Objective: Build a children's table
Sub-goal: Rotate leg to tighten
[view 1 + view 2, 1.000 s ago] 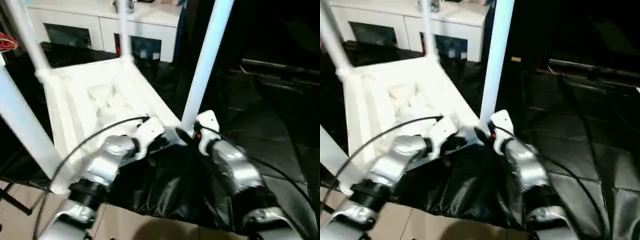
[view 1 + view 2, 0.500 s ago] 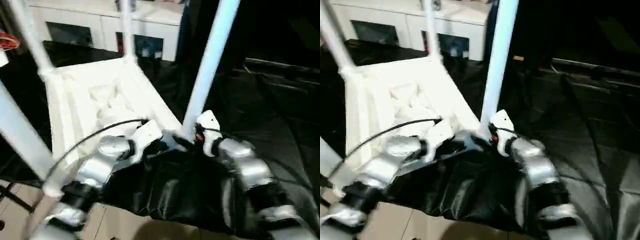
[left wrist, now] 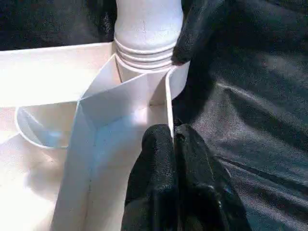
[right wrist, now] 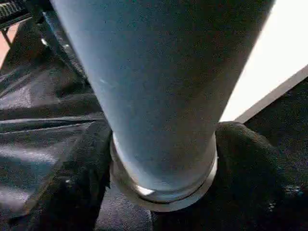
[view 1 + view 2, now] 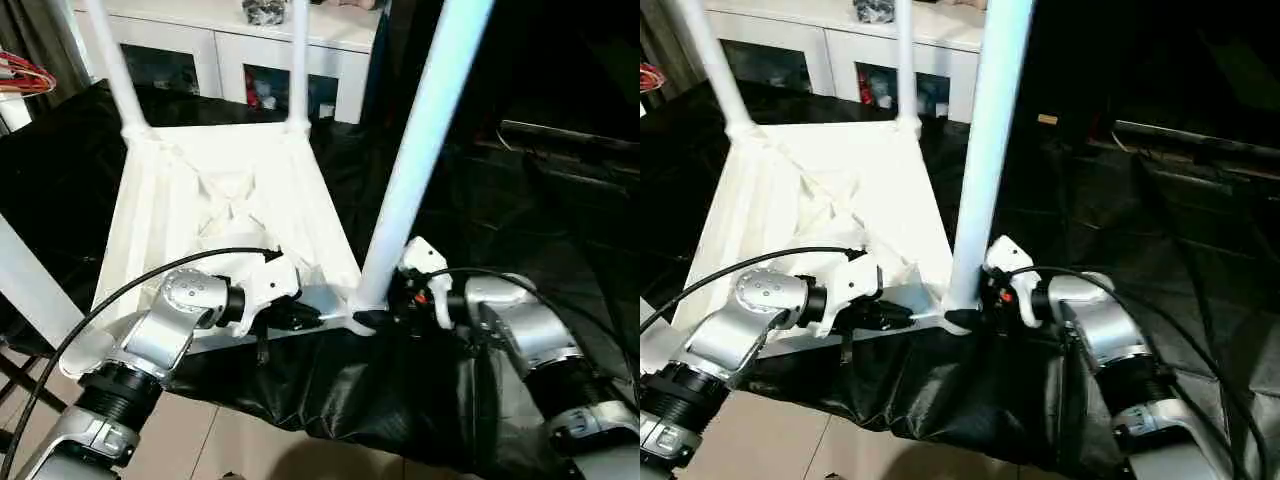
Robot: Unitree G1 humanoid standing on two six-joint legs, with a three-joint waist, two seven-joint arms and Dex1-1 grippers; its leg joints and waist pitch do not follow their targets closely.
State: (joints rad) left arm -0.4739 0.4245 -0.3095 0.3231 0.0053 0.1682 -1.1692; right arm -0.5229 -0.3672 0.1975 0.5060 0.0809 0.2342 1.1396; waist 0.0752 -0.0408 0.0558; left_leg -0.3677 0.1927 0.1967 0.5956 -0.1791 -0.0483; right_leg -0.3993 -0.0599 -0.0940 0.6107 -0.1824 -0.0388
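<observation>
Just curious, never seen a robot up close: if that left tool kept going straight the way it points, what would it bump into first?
Probably the base of the near right leg, screwed into its corner socket: the left tool, shut, points along the tabletop's rim straight at it.

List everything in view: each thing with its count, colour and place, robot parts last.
Tabletop: one, white, lying ribbed underside up on the black sheet.
Legs: four, white, standing up from the tabletop's corner sockets; the near right leg rises between the claws, two stand at the far corners, one at the near left.
Black sheet: one, glossy, under the tabletop and draped over the near edge.
Cabinet: one, white with glass doors, behind the tabletop.
Red wires: a bundle, at the far left.
Left claw: black, shut on the tabletop's near rim beside the near right socket.
Right claw: black, around the base of the near right leg.
Forearms: two, silver.
</observation>
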